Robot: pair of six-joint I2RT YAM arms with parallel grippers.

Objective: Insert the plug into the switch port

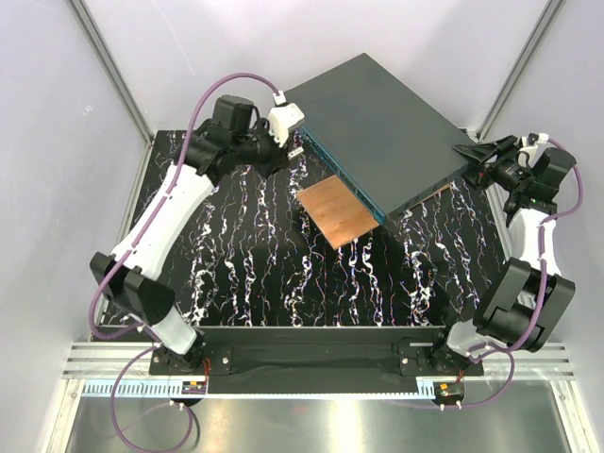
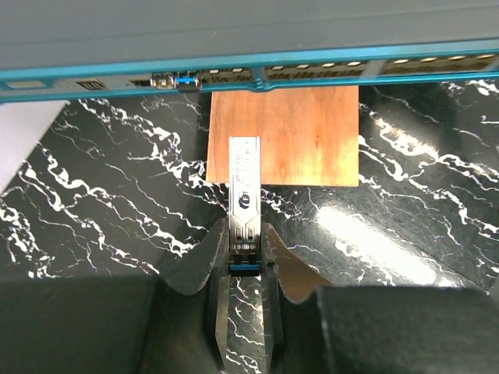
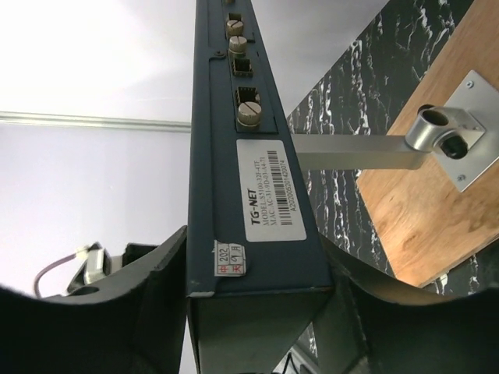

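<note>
Grey box sits tilted above the black marbled table. Its right-hand corner is clamped between the fingers of the right claw, jaws partway in. Beneath it lies a wooden board. Nearly closed, the left claw pinches the metal plug, which is aimed at the teal face's sockets but apart from them.

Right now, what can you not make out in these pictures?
- Top view: the plug, held in the left tool, is hidden under the wrist.
- Left wrist view: the switch ports are too small and dark to tell which is free.
- Right wrist view: whether the right tool presses the switch, too close and blurred.
</note>
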